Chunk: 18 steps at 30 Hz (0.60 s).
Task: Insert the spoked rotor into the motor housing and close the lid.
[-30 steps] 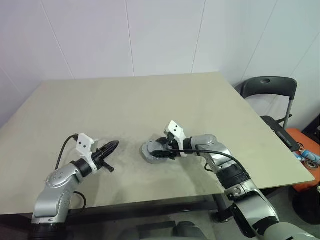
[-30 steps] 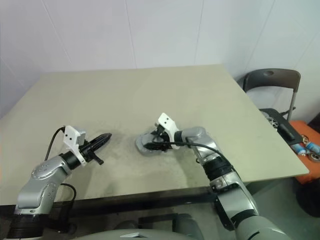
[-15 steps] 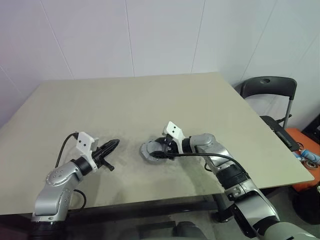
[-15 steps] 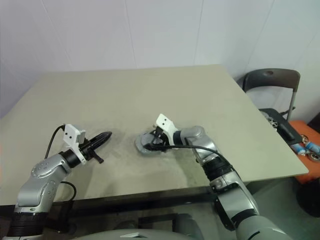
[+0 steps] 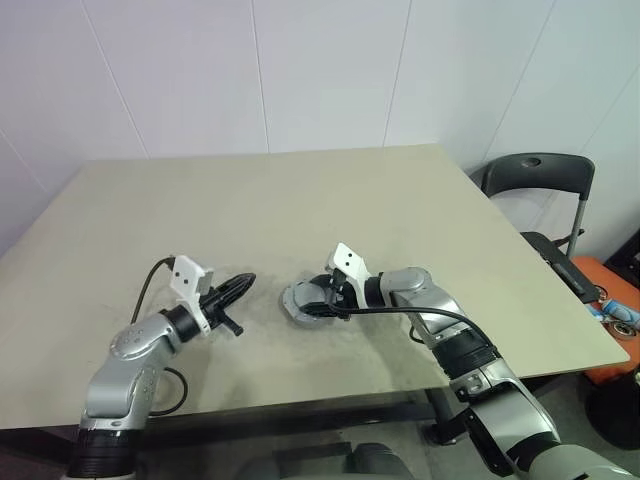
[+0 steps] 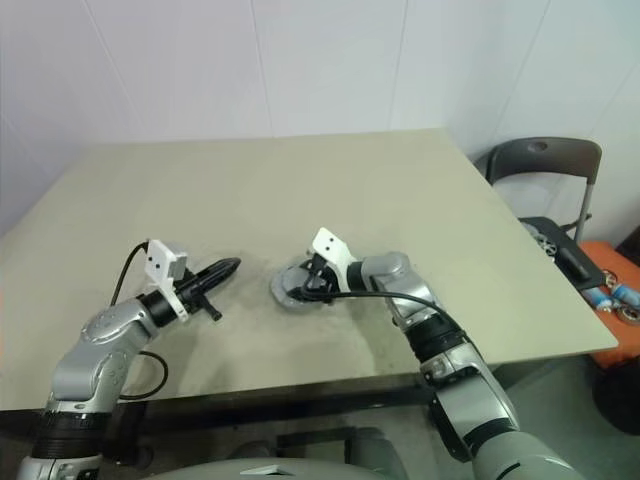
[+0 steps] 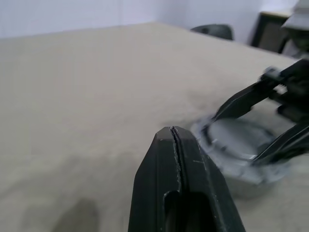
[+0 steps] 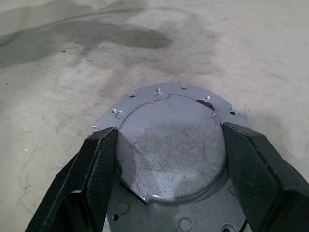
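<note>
right claw (image 8: pixel 169 159) grips the lid's (image 8: pixel 171 145) raised centre on the worktop (image 5: pixel 300 200). left claw (image 5: pixel 243 284) is pinched closed, empty, near it.

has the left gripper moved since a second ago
Yes. The left gripper, shut, has moved closer to the grey metal disc on the table, which stayed put.

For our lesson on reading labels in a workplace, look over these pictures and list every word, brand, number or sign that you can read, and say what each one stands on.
None: no readable word, number, brand or sign stands anywhere.
Grey metal disc between the right gripper fingers: scratches and small holes, no markings.
Left gripper: plain black, shut, no label.
Table: bare surface, no print.
Items beside the chair: too small to read.
</note>
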Each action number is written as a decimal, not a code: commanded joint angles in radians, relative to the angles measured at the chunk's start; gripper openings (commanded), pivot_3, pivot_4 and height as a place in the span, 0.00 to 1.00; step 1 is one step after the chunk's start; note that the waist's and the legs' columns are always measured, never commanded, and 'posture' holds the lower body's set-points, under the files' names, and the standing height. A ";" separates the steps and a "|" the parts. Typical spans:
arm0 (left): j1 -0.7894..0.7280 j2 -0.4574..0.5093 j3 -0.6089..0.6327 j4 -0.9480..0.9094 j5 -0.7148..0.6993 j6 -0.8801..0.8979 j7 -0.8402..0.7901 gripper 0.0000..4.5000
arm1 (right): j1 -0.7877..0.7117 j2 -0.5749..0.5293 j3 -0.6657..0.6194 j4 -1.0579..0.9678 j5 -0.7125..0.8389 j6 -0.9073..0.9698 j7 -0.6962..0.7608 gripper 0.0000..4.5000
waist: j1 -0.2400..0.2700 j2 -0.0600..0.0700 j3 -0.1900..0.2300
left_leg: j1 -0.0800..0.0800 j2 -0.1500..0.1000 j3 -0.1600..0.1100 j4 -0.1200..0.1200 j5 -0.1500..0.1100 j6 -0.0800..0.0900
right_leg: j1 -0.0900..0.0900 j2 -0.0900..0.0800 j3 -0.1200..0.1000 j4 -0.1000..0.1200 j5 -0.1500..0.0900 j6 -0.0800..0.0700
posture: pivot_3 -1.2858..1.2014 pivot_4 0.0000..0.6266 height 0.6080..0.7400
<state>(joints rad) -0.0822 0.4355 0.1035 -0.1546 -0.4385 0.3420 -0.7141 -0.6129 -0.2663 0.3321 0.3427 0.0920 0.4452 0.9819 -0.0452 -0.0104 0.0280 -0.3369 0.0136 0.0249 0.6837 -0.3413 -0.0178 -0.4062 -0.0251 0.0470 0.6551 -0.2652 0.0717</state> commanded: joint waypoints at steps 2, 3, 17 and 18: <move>-0.074 -0.014 -0.067 0.030 0.027 -0.002 -0.017 0.00 | 0.006 -0.006 0.028 0.033 -0.025 0.016 0.004 0.67 | 0.000 0.000 0.000 | 0.000 0.000 0.000 0.000 0.000 0.000 | 0.000 0.000 0.000 0.000 0.000 0.000 | 0.52 0.00 1.00; -0.097 -0.022 -0.084 0.050 0.029 0.007 -0.021 0.00 | 0.005 -0.005 0.027 0.033 -0.024 0.017 0.004 0.67 | 0.000 0.000 0.000 | 0.000 0.000 0.000 0.000 0.000 0.000 | 0.000 0.000 0.000 0.000 0.000 0.000 | 0.52 0.00 1.00; -0.236 -0.101 -0.173 0.297 0.089 0.008 -0.063 0.00 | 0.010 -0.003 0.028 0.024 -0.022 0.022 0.007 0.67 | 0.000 0.000 0.000 | -0.001 0.001 -0.001 0.000 0.000 0.000 | 0.000 0.005 0.000 -0.002 0.000 0.000 | 0.52 0.00 1.00; -0.237 -0.103 -0.172 0.298 0.090 0.010 -0.066 0.00 | 0.011 -0.003 0.028 0.023 -0.022 0.023 0.007 0.67 | -0.001 0.000 0.000 | -0.001 0.001 0.000 0.000 0.000 0.000 | 0.000 0.005 0.000 -0.003 0.000 0.000 | 0.52 0.00 1.00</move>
<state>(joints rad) -0.2913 0.3351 -0.0667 0.1552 -0.3374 0.3477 -0.7678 -0.6163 -0.2638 0.3307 0.3476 0.0927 0.4459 0.9888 -0.0459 -0.0104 0.0280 -0.3376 0.0150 0.0244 0.6833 -0.3414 -0.0178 -0.4059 -0.0202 0.0474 0.6523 -0.2651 0.0719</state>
